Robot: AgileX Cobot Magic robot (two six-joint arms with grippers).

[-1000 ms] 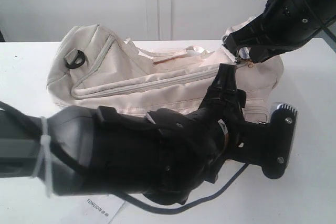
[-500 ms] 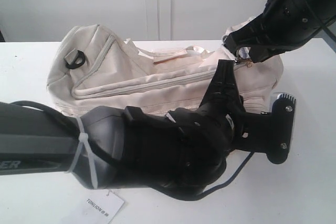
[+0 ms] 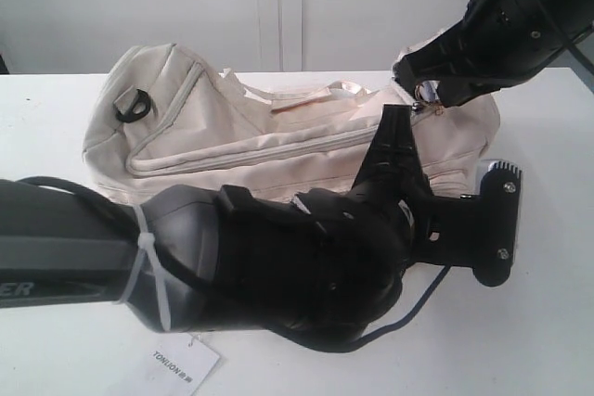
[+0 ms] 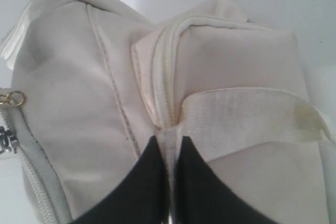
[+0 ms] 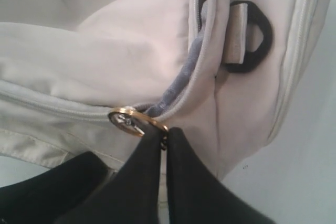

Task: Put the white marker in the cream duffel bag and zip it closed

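**Both grippers on the bag**

The cream duffel bag (image 3: 232, 136) lies on the white table (image 3: 557, 340). My left gripper (image 4: 169, 182) has its jaws clamped on a fold of bag fabric beside the handle strap (image 4: 247, 114). My right gripper (image 5: 164, 137) pinches the gold zipper pull (image 5: 137, 120), with the zipper gaping just past it.

Slumped cream duffel bag (image 3: 232, 141) on table (image 3: 557, 340)

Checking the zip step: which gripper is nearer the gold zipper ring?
Right. The right gripper is pinched shut at the gold zipper ring; the left gripper clamps the cream duffel bag nearby.
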